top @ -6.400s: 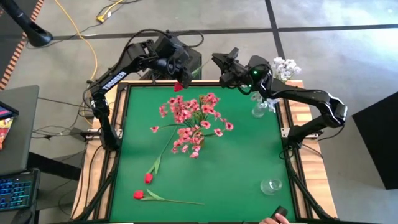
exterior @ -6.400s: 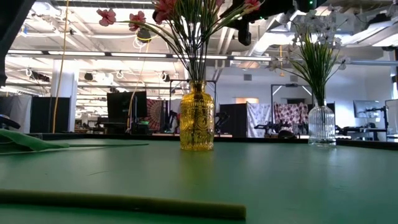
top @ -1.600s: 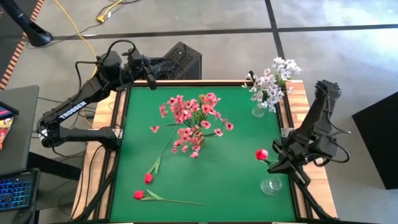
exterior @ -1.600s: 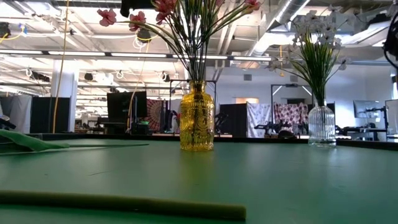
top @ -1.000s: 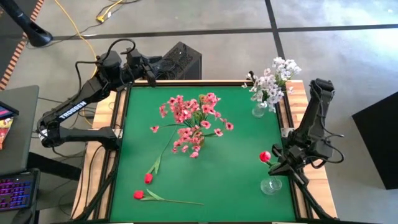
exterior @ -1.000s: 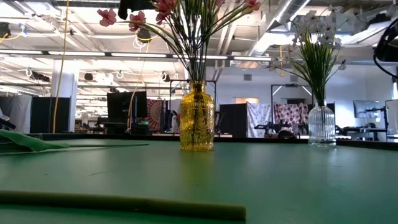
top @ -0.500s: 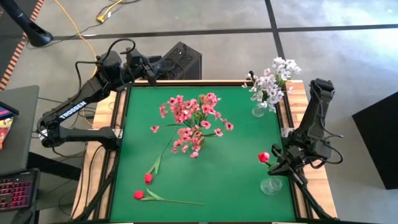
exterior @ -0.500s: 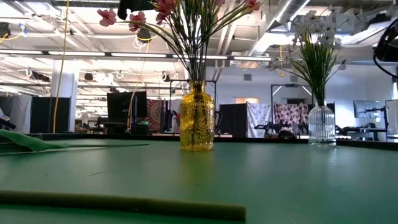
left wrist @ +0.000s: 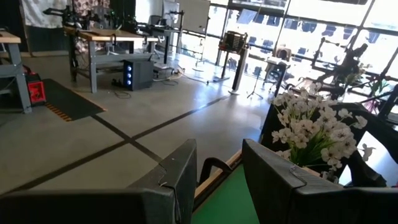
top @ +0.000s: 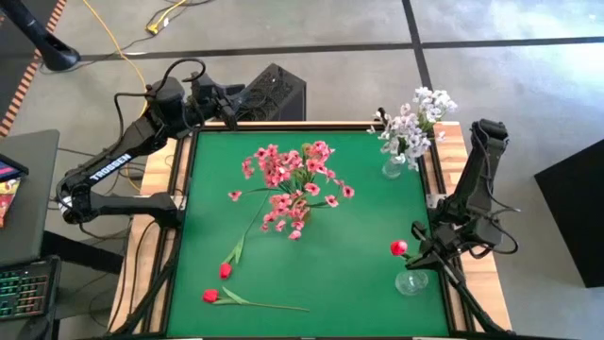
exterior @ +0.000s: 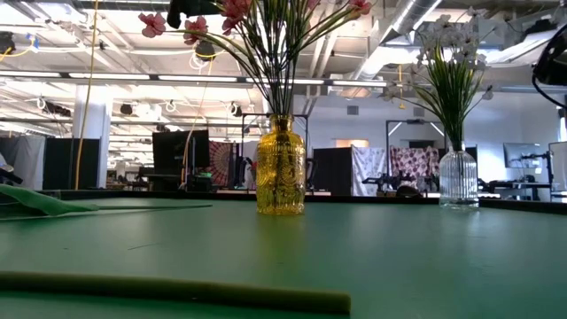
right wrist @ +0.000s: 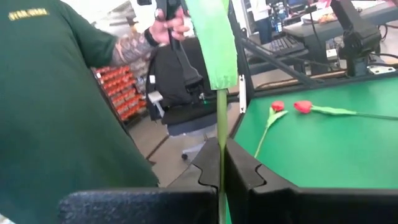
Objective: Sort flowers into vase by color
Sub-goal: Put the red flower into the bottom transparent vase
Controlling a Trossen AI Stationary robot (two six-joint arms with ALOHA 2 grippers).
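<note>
From above, white lettering on my left arm read TROSSEN; my left gripper point(top: 229, 101) hung over the table's far left corner. My right gripper point(top: 416, 251) was near the table's point(top: 359, 283) near right corner, clamped on the thin green stem of a red bud flower point(top: 399, 248) whose head stood just above a small clear glass vase point(top: 411, 281). I counted three vases: that one, a yellow glass vase hidden under the pink blossom sprays point(top: 293, 184) at mid-table, and a clear ribbed vase point(top: 393, 168) of white-grey blossom sprays point(top: 415, 118) at the far right. Two more red bud flowers point(top: 225, 270) lay flat on the green mat near the near left edge. At table height, the yellow glass vase point(exterior: 281, 167) and the ribbed clear vase point(exterior: 458, 178) stood upright and well apart, with a green stem point(exterior: 177, 288) lying across the foreground. Past my left wrist, my left gripper's point(left wrist: 217, 180) two dark fingers stood apart, holding nothing, with the white blossoms beyond. Past my right wrist, my right gripper's point(right wrist: 221, 163) fingers were pressed together on the green stem point(right wrist: 221, 118); the two red buds lay on the mat beyond, and a person in a green shirt point(right wrist: 56, 99) with yellow lettering I could not read stood beside the table.
</note>
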